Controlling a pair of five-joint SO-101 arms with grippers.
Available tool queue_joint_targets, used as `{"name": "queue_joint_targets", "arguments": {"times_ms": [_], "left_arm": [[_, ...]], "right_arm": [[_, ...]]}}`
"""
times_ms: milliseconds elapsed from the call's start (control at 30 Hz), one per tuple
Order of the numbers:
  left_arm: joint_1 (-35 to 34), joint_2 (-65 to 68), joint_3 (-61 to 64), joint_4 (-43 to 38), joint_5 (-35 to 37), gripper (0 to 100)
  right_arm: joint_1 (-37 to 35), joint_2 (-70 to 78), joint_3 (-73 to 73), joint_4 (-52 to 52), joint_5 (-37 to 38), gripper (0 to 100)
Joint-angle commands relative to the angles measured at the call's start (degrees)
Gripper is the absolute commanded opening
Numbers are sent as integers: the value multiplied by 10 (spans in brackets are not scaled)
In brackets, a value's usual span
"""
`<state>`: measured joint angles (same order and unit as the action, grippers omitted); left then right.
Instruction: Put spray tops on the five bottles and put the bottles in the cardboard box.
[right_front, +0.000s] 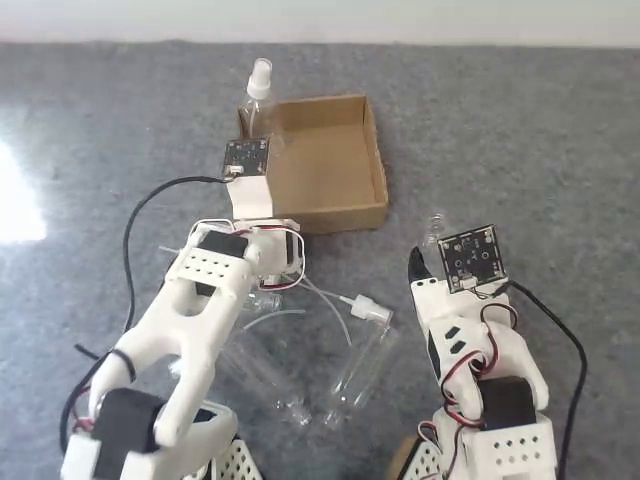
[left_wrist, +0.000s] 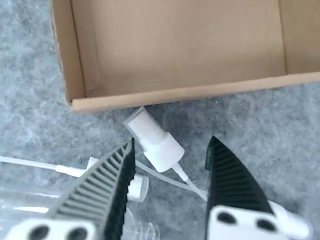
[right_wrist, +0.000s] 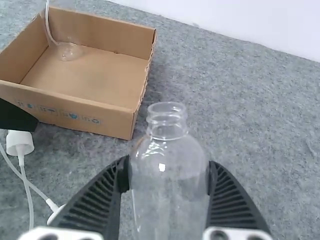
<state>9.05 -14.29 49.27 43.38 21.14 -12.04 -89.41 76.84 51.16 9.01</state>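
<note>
Clamping an upright bottle (right_wrist: 167, 165), right fingers (right_wrist: 95, 200) sit near the cardboard box (right_wrist: 75, 107).

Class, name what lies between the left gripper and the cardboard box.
A loose spray top lies there on the grey mat, seen in the left wrist view.

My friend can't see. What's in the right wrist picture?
The right pincer grips a clear bottle with no top. Beyond it on the grey mat sits the cardboard box, another bottle standing inside, and a white spray top lies by the box's front.
</note>
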Motion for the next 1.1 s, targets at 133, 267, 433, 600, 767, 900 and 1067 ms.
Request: {"name": "queue_joint_targets", "arguments": {"times_ms": [133,267,433,600,767,900,1067], "left_arm": [[0,113,-127,73,7,209],[-1,148,-147,72,7,208],[1,156,-153,71,4,114],[4,156,-155,73,3,85],[4,155,-155,75,3,86],[4,156,-155,84,3,93],[4,161,-155,109,5,190]], "right_arm": [[3,-5,-5,-7,0,109],[3,-5,-5,-7,0,109],[3,-5,-5,-7,0,109],[3,-5,-5,-7,0,109],[3,-5,-5,-8,0,109],[3,-5,-5,-8,0,109],[3,-7,-5,-7,0,109]]}}
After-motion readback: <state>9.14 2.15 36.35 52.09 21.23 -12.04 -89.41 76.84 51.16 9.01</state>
